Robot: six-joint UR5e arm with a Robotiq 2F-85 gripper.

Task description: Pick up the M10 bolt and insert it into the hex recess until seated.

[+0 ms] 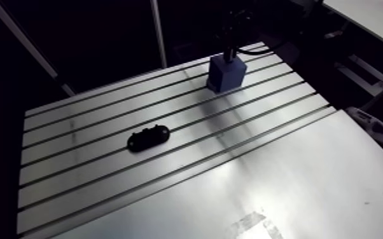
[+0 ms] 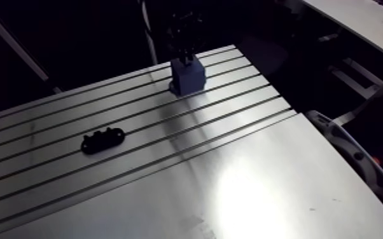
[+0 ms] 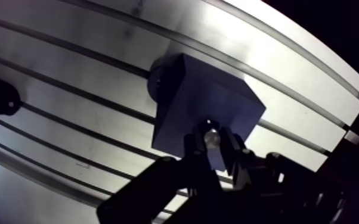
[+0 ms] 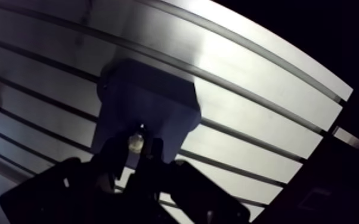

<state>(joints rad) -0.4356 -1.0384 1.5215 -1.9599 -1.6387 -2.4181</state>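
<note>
Just above the blue block (image 3: 185,98), my claw (image 3: 213,146) is clamped on the M10 bolt (image 3: 210,137), which I judge stiff, fairly heavy and slippery steel, best pinched across its shank to keep it plumb.

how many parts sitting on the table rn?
2: a blue block at the far side of the table, under the tool, and a black oblong piece mid-table. The bolt held in the tool isn't counted.
</note>
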